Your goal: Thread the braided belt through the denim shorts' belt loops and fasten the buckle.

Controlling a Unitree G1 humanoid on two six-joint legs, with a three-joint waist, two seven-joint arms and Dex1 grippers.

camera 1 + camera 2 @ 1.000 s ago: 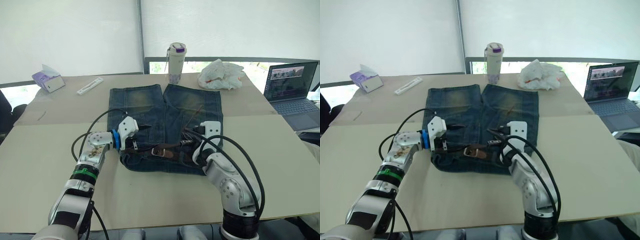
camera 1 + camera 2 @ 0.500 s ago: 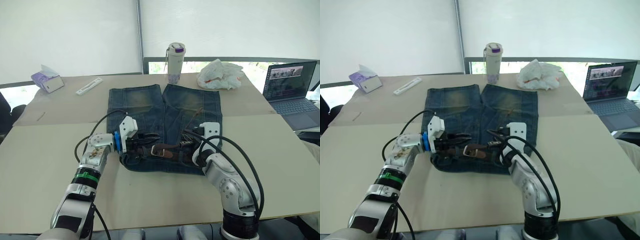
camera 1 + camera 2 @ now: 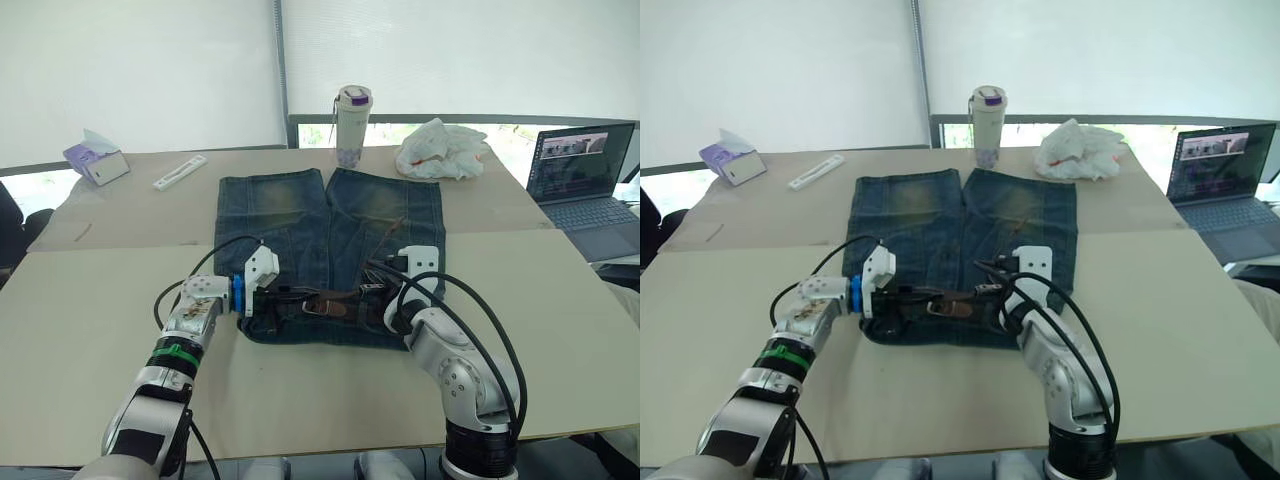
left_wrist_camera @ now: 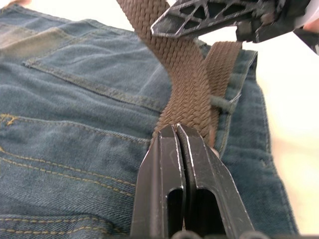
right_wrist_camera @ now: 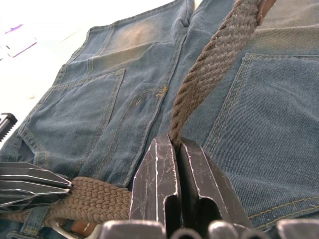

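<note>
We see the left gripper (image 4: 178,130) clenched on the braided belt (image 4: 185,74) at the shorts' waistband, low and left of centre in the head view, beside a belt loop (image 4: 223,102). The right gripper (image 5: 174,142) is likewise clamped on the belt, whose free end rises toward the upper right of its wrist view. The denim shorts (image 3: 300,215) lie flat mid-table, the buckle (image 3: 315,307) between both grippers. A bottle (image 3: 352,124) stands beyond them.
</note>
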